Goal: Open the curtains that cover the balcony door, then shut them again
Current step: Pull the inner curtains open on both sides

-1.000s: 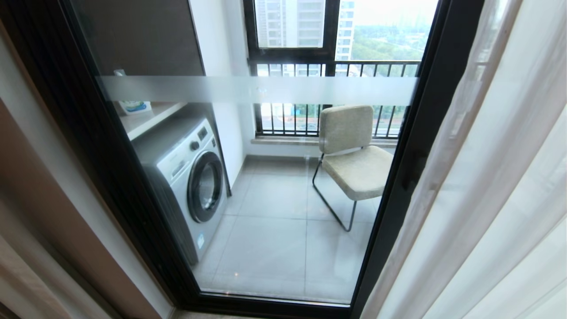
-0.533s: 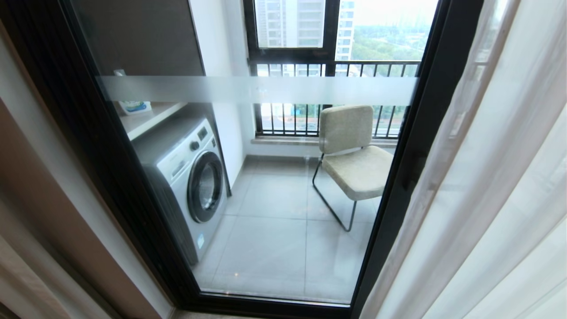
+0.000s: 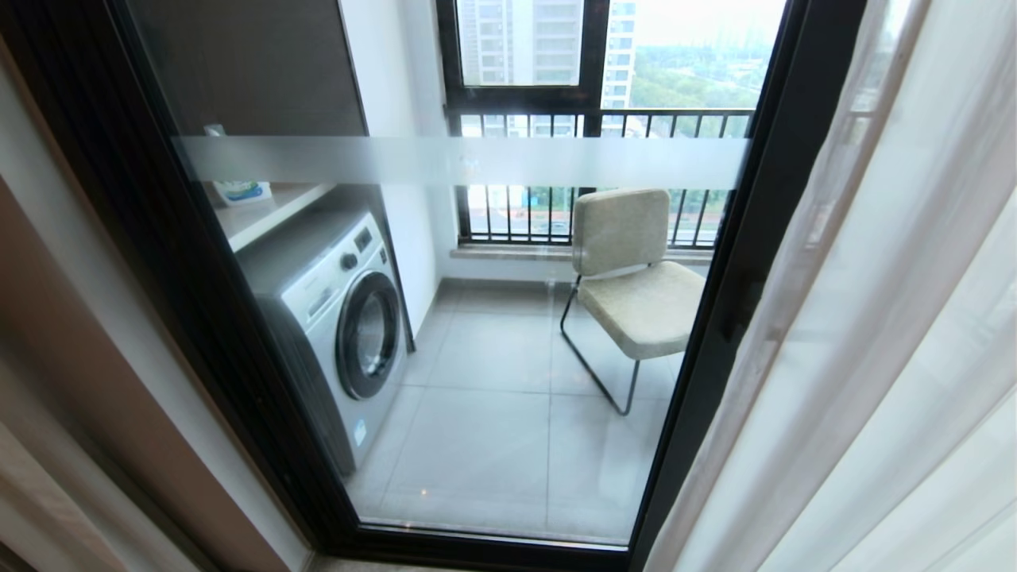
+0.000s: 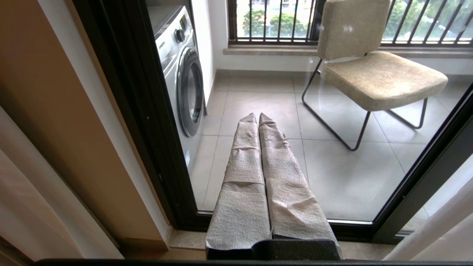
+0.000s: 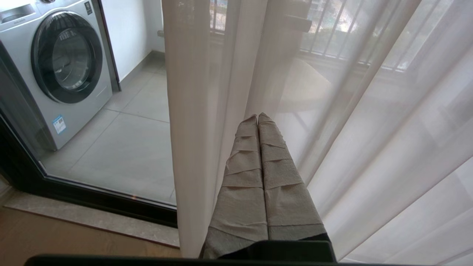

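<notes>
Sheers (image 5: 369, 122) just beyond closed right end effector (image 5: 258, 117), contact unclear.

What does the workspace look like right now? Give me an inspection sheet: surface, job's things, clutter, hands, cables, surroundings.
Surface: grey tiled balcony floor behind the glass; stone sill and wood floor on the room side.
Job's things: balcony door uncovered, its frosted band across the pane; white sheer curtain bunched at the right; a beige drape edge at the far left.
Clutter: nothing seen on the room side.
Hands: left hand shut, empty, pointing at the glass; right hand shut, among the sheer's folds, gripping nothing visible.
Cables: nothing seen.
Surroundings: washing machine at the left, beige chair, barred window, a bottle on the shelf.
</notes>
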Available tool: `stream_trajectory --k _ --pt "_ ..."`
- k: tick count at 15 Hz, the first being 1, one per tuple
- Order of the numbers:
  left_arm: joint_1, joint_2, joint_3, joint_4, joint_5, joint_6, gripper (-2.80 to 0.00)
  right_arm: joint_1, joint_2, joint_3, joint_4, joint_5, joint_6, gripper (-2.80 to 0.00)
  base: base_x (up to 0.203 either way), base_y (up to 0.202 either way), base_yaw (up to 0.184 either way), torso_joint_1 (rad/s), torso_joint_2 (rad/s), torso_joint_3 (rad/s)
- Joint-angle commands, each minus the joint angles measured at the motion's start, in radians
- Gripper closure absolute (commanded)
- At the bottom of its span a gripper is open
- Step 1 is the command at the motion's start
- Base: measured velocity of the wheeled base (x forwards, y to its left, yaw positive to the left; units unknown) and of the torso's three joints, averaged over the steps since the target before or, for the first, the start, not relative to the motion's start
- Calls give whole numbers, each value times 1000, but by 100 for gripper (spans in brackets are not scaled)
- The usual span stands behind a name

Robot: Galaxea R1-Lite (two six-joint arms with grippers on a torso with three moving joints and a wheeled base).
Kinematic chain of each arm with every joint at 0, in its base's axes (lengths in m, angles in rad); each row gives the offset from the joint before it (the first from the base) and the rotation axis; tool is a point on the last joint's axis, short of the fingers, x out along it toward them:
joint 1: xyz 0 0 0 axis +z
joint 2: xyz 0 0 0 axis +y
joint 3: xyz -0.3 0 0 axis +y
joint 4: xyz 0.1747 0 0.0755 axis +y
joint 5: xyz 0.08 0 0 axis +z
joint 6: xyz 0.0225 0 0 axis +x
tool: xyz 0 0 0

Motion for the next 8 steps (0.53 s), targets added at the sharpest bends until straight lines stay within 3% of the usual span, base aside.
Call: stream_trajectory --k 1,4,8 --pt "0 -1 0 0 0 0 0 1 0 0 0 0 -3 0 0 0 0 0 0 0" --pt "0 -1 0 0 0 0 0 1 80 -4 -27 -20 -5 0 0 0 0 0 0 0" --pt "0 -1 0 0 0 0 0 64 399 -83 -231 -20 -9 0 0 0 0 0 0 0"
